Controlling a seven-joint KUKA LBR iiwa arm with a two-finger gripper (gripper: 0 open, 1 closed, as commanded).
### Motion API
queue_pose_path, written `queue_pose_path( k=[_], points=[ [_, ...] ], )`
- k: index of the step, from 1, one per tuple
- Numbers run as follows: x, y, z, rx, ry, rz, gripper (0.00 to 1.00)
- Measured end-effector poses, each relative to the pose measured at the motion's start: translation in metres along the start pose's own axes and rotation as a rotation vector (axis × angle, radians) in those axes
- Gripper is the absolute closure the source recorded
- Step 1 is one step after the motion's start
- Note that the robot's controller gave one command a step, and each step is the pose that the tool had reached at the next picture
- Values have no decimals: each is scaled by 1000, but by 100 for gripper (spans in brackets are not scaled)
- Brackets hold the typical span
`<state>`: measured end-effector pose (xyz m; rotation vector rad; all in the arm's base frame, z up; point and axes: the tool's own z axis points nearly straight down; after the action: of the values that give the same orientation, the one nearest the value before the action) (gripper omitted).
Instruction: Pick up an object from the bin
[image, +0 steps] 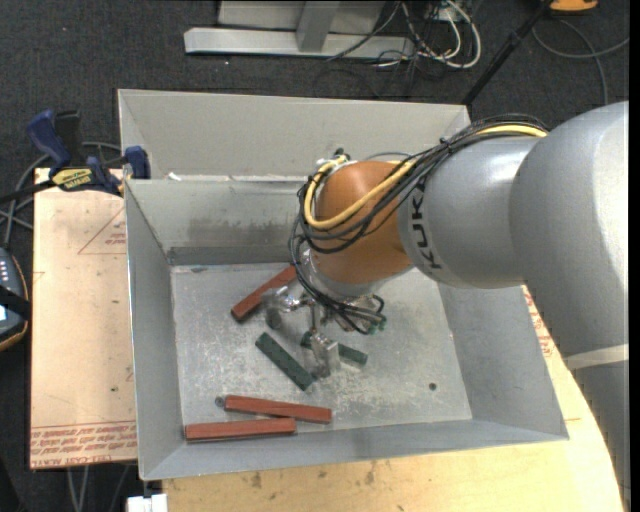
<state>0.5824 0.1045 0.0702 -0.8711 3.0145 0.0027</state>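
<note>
We count three flat reddish-brown rectangular sticks (262, 293): that one lies left of the frame's centre, and two more lie at the lower left, an upper stick (277, 408) and a lower stick (240, 430). We count two dark green rectangular bars (285, 362) near the centre, the second a shorter bar (351, 354); a possible third is too hidden to tell.

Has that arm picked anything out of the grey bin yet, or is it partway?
Partway. Done: the gripper is low in the middle of the bin. In hand: it sits at a dark green bar lying on the floor; no grip can be made out. Left: lifting it out. Two red-brown sticks lie at the front.
</note>
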Motion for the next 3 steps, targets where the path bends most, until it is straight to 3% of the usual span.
queue_pose_path(
  k=[1, 2, 3],
  points=[
    [-72, 4, -41, 3, -9, -131, 0],
    [-87, 11, -2, 0, 1, -223, 0],
    [-88, 10, -3, -1, 0, -221, 100]
  ],
)
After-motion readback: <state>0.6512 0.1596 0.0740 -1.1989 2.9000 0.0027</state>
